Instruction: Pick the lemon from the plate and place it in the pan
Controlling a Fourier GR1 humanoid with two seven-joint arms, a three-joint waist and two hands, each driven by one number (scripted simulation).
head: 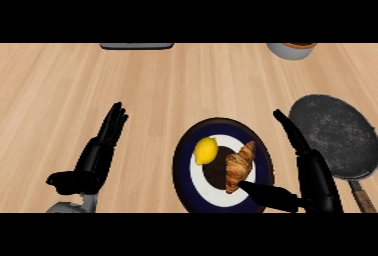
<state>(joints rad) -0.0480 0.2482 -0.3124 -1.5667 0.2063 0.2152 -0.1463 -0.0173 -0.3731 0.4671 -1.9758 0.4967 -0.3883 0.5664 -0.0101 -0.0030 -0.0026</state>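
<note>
Our right hand (310,165) hangs with fingers straight, thumb over the plate (186,150); the lemon (206,150) lies beyond the croissant (240,165). We should reach past the pastry, not brushing it. The left hand (96,155) rests open; the pan (332,135) sits outside our right fingers.

The wooden tabletop (88,80) carries a plate (184,172) just left of the right robot hand (310,170) and a pan (332,135) (dark grey) just beyond it.

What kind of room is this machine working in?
Most likely a kitchen: a wooden counter holds a dark pan and a plate with a lemon and a croissant on it.
</note>
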